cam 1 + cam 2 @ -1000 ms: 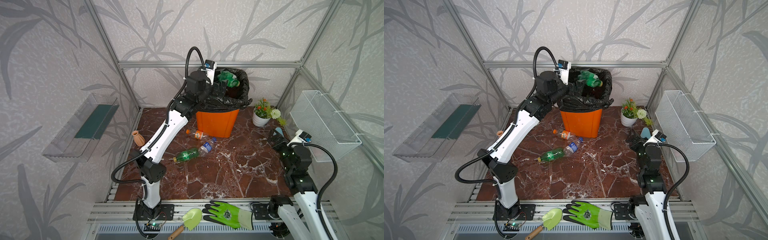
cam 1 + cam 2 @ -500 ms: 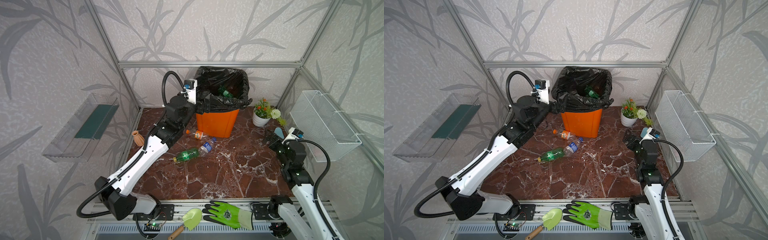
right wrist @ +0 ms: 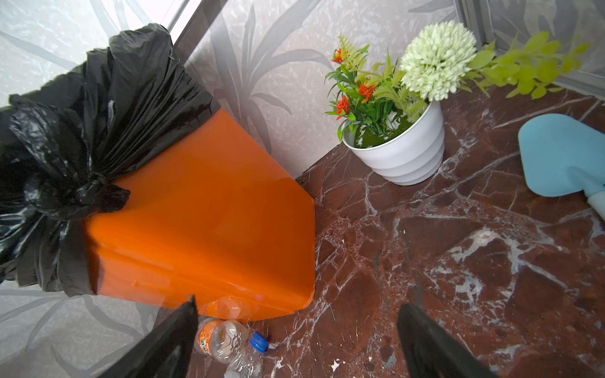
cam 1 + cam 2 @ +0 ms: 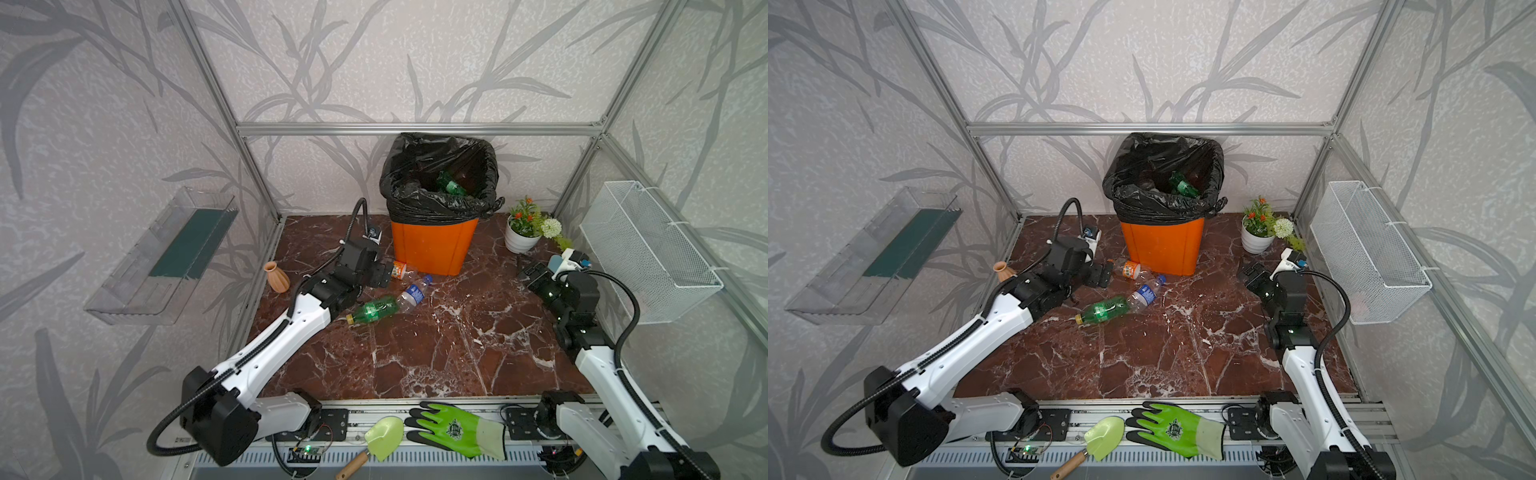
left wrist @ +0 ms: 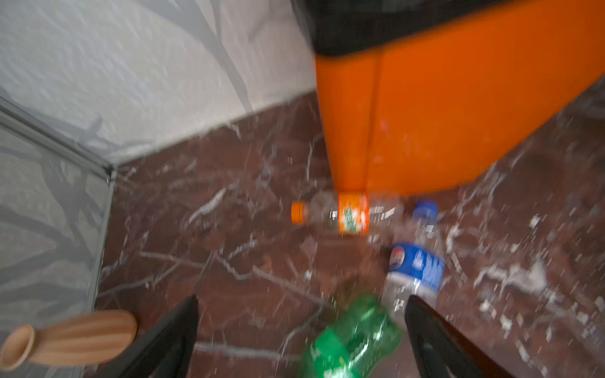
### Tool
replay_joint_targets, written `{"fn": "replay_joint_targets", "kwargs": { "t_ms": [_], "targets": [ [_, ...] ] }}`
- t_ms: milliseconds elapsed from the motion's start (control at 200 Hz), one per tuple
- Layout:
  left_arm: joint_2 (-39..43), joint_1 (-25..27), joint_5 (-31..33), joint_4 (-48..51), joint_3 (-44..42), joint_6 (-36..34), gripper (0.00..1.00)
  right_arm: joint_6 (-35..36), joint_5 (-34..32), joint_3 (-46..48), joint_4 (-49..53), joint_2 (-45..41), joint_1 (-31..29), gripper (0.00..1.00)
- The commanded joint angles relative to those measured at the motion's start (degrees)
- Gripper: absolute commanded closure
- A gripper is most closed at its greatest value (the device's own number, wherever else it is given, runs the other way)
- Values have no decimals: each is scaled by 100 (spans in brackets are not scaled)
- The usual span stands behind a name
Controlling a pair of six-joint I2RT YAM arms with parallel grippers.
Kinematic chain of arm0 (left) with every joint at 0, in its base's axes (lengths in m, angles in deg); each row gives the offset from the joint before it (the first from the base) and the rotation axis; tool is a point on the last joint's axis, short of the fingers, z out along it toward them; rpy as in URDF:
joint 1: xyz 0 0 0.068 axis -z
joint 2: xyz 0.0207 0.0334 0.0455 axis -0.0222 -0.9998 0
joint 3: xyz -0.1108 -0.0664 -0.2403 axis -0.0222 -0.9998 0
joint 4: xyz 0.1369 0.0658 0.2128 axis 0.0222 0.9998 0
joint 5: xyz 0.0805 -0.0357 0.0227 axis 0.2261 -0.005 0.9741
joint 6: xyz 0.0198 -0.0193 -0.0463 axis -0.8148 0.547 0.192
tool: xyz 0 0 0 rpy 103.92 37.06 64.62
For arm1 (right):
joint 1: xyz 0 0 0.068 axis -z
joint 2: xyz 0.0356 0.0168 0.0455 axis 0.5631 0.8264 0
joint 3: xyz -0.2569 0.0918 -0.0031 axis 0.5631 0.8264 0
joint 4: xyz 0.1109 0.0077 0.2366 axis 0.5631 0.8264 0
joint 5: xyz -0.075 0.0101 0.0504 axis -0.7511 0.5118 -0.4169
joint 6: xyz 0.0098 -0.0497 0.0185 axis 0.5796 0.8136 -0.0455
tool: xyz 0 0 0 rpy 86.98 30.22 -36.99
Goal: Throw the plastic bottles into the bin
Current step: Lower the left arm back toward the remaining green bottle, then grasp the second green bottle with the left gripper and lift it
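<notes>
Left gripper [image 5: 301, 299] jaws apart, empty, well above the floor [image 4: 415, 353] facing three plastic bottles [image 5: 415, 265] lying by the bin [image 4: 432, 245]: orange-label bottle [image 4: 400, 269] at its foot, blue-label bottle [image 4: 413, 291], green bottle [image 4: 376, 308] nearest. Looks like reach-for-next-pick; next move needs the jaws straddling the green bottle's body, then closing. Right gripper [image 3: 296, 302] apart too, empty, idle near the flowerpot [image 3: 402, 157].

Glossy bag [image 4: 415, 199] — smooth plastic bin [image 4: 432, 245], polished marble floor [image 4: 436, 353]
</notes>
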State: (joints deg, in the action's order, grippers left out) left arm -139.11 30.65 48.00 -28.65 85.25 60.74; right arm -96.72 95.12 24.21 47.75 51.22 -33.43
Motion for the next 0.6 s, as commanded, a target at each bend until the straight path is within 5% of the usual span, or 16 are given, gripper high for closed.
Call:
{"fn": "replay_joint_targets", "kwargs": {
  "t_ms": [0,595],
  "targets": [
    [-246,58,92,1441,-186,-250,3,-152,-99,112,-262,-62,22,5],
    [-2049,128,-690,1423,35,-612,9,-103,-462,279,-93,-367,21,3]
  ]
}}
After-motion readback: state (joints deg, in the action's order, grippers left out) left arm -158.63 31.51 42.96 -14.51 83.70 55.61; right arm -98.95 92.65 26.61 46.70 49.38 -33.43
